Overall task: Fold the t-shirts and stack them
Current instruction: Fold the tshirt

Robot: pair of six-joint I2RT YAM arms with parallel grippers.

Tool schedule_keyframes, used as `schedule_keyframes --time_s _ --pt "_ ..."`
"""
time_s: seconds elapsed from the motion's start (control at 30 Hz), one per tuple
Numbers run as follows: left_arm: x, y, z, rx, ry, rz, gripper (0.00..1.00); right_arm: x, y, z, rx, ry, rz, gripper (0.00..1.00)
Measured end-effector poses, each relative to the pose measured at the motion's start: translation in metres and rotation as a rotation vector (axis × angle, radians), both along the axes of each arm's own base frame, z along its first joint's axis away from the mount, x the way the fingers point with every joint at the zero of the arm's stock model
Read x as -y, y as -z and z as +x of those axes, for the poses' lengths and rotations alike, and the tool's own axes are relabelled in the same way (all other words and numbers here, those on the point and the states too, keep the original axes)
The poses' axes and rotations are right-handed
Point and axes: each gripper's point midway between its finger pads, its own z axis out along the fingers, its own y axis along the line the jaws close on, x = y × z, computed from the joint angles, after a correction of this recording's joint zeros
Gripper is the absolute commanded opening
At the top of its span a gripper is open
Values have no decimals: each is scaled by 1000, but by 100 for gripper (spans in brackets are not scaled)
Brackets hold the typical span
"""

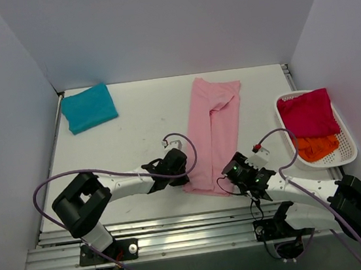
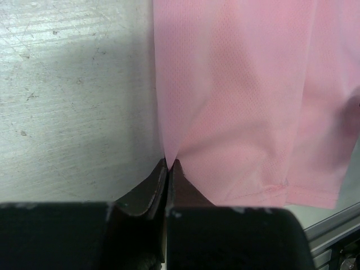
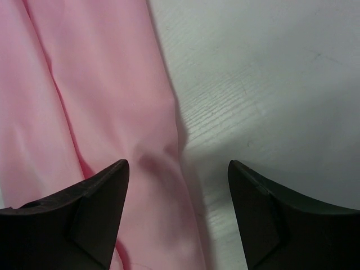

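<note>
The light pink t-shirt [image 1: 212, 128] lies as a long narrow strip down the middle of the table, its hem toward me. My left gripper [image 1: 185, 174] is shut on the strip's left edge near the hem; the left wrist view shows the fingertips [image 2: 170, 163] pinching a peak of pink cloth [image 2: 242, 84]. At the strip's right edge my right gripper [image 1: 228, 170] is open. In the right wrist view [image 3: 179, 164] its fingers straddle the pink edge [image 3: 95, 84] without touching it. A folded teal-blue t-shirt [image 1: 88, 107] lies at the back left.
A white basket [image 1: 347, 133] at the right edge holds a magenta-red t-shirt [image 1: 308, 114] on top of an orange one [image 1: 317, 147]. Grey walls close in the table's back and sides. A metal rail [image 1: 178, 222] runs along the near edge.
</note>
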Motion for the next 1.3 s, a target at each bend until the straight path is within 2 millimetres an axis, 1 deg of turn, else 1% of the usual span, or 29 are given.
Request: schedule_keyframes --time_s 0.1,0.2,0.27,0.43,0.5,0.57,0.7,0.77,0.87,0.97,1.03,1.17,1.3 --pt "0 0 0 0 1 0 2 -1 0 -7 -11 -13 -1 66" --pt "1 0 1 3 2 -3 2 -10 -4 -20 -15 -56 14 64" --pt "2 0 1 6 3 -5 2 -17 -8 -27 -15 -85 31 60" --pt "6 0 5 15 5 -16 2 -37 -15 -43 -19 -140 70 44" --pt "7 0 5 18 4 -21 2 -42 -13 -50 -25 -152 78 42" --pt "8 0 6 19 5 -23 2 -44 -9 -57 -37 -161 71 42" --pt "8 0 6 19 5 -24 2 -44 -4 -63 -52 -155 57 43" --pt "8 0 6 20 4 -24 2 -42 -4 -65 -51 -146 54 45" --pt "8 0 6 22 4 -27 2 -41 -7 -66 -47 -132 51 51" --pt "8 0 6 24 4 -28 2 -39 -10 -68 -48 -123 41 54" --pt "8 0 6 25 4 -29 2 -37 -11 -72 -52 -119 33 56" --pt "7 0 5 25 3 -28 2 -34 -11 -75 -57 -114 27 53" --pt "3 0 4 27 -1 -24 2 -35 -11 -75 -54 -107 37 46"
